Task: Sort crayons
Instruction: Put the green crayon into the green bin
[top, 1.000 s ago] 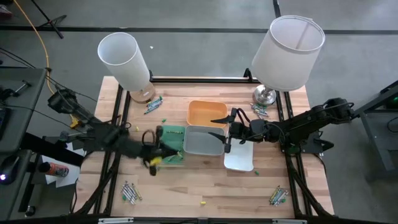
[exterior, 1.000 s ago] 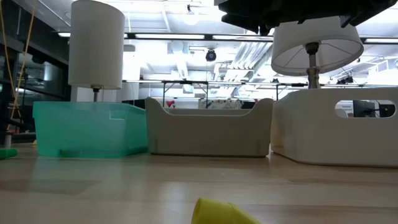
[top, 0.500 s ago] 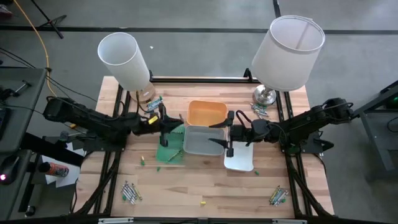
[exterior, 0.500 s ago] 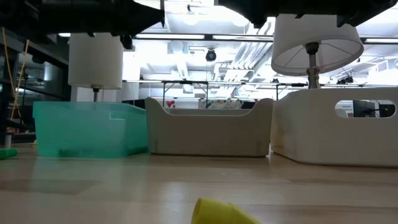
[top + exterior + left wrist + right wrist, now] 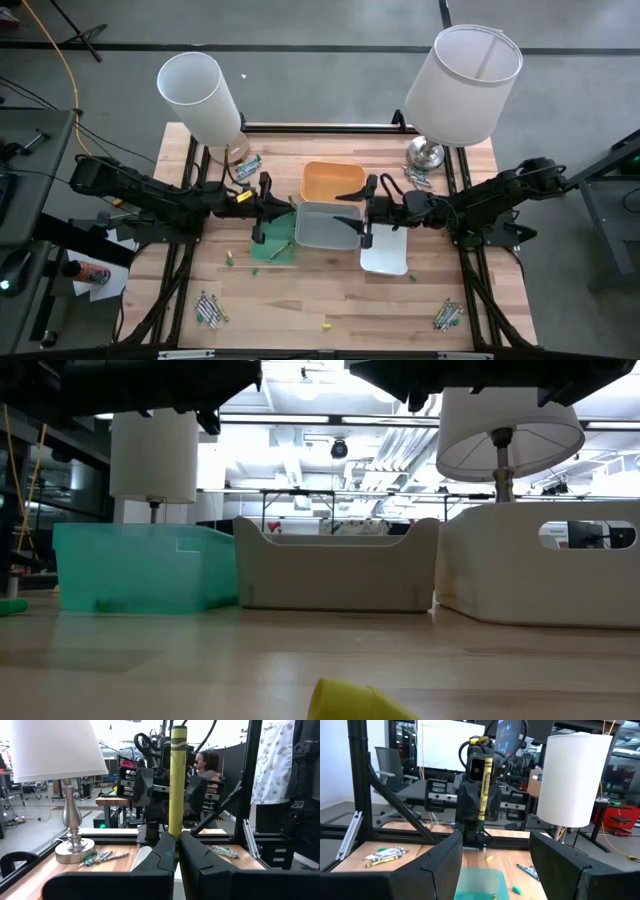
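Observation:
My left gripper is shut on an olive-yellow crayon that stands upright above its fingers. It hovers over the far end of the green tray. The right wrist view shows the same crayon head-on. My right gripper faces it, open, with its fingers over the orange tray and the grey tray. Nothing is between them. Heaps of crayons lie on the table by the left lamp, and more crayons by the right lamp. My left gripper pinches the crayon's lower end between its two fingertips. The fingers lie level, pointing toward the table's right side and across the crayon. The crayon stands upright above them, lifted clear of the tray and table.
A white tray lies right of the grey one. Two lamps stand at the far edge. More crayon heaps lie near the front corners. A loose yellow crayon lies near the front edge.
My left gripper has swung from the green tray's near left corner toward the far edge and a little right, turning level and rolling so the crayon stands upright. It stayed shut on the crayon and has barely moved in the last half second.

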Controlling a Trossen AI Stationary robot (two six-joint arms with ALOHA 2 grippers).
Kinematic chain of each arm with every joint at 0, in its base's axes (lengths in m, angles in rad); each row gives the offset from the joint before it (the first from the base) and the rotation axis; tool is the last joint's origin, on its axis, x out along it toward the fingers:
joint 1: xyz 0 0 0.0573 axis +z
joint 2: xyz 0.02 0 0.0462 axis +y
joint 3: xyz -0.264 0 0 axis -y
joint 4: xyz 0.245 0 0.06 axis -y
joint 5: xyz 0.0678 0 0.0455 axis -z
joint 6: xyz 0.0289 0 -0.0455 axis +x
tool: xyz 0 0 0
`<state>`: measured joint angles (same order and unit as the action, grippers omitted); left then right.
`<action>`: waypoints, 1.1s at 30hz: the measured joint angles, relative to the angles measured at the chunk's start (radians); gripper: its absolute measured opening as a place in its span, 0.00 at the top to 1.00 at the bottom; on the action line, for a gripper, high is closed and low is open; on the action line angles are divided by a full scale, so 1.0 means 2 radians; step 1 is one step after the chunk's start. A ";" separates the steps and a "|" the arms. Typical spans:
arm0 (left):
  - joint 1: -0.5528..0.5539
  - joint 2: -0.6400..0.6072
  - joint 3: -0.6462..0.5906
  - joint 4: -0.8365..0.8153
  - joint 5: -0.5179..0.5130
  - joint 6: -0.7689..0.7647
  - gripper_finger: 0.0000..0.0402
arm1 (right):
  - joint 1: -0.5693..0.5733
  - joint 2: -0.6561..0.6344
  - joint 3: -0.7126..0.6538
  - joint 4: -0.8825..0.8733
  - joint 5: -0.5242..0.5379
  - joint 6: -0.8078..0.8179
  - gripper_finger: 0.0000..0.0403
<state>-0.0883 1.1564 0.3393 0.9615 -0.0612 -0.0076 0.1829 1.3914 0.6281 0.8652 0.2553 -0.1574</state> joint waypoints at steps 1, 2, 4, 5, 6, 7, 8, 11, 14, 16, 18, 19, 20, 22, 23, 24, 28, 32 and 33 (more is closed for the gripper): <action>0.000 0.000 0.000 0.000 0.000 0.000 1.00 | 0.000 0.000 0.000 -0.001 0.000 0.000 0.44; 0.000 0.000 0.000 -0.001 0.000 0.001 1.00 | 0.000 0.000 0.000 0.000 0.000 -0.001 0.44; 0.000 0.000 0.000 -0.011 0.000 0.009 1.00 | 0.000 0.000 0.000 -0.001 0.000 -0.002 0.44; 0.000 0.000 0.000 -0.020 0.000 0.021 1.00 | 0.000 0.000 0.000 -0.003 -0.001 -0.003 0.44; 0.000 -0.001 0.000 -0.034 -0.001 0.040 1.00 | 0.000 0.000 0.000 -0.004 0.000 -0.003 0.44; 0.000 -0.001 0.000 -0.051 -0.001 0.064 1.00 | 0.000 0.000 0.000 -0.004 0.000 -0.004 0.44; -0.001 -0.001 0.000 -0.071 -0.002 0.093 1.00 | 0.000 0.000 0.000 -0.004 0.000 -0.004 0.44; -0.014 -0.001 0.000 -0.155 -0.014 0.209 1.00 | 0.000 0.000 0.000 -0.007 0.000 -0.006 0.44; -0.040 -0.001 0.000 -0.241 -0.068 0.307 1.00 | 0.000 0.000 0.000 -0.010 0.000 -0.014 0.44; -0.057 -0.001 0.000 -0.291 -0.114 0.354 1.00 | -0.001 0.000 0.000 -0.012 0.000 -0.016 0.44; -0.072 -0.001 0.000 -0.328 -0.157 0.392 1.00 | -0.002 0.000 0.000 -0.012 0.000 -0.017 0.44; -0.077 -0.001 0.001 -0.343 -0.175 0.407 1.00 | -0.003 0.000 0.000 -0.012 0.000 -0.017 0.44; -0.082 -0.001 0.000 -0.356 -0.192 0.414 1.00 | -0.004 0.000 0.000 -0.012 0.000 -0.017 0.44; -0.088 0.000 0.000 -0.367 -0.219 0.414 1.00 | -0.006 0.000 0.000 -0.012 0.000 -0.017 0.44; -0.090 0.000 0.000 -0.365 -0.231 0.412 1.00 | -0.007 0.000 0.000 -0.012 0.000 -0.016 0.44; -0.092 -0.001 0.000 -0.364 -0.241 0.411 1.00 | -0.007 0.000 0.000 -0.012 0.000 -0.014 0.44; -0.103 -0.001 0.000 -0.358 -0.265 0.412 0.99 | -0.007 0.000 0.000 -0.012 0.000 -0.014 0.44; -0.119 -0.001 0.002 -0.356 -0.301 0.412 0.97 | -0.007 0.000 0.000 -0.015 0.000 -0.017 0.44; -0.125 -0.001 0.003 -0.357 -0.316 0.411 0.96 | -0.007 0.000 0.000 -0.016 0.000 -0.017 0.44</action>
<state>-0.3386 1.1553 0.3459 0.2473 -0.6925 0.8141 0.1696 1.3907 0.6277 0.8332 0.2550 -0.1917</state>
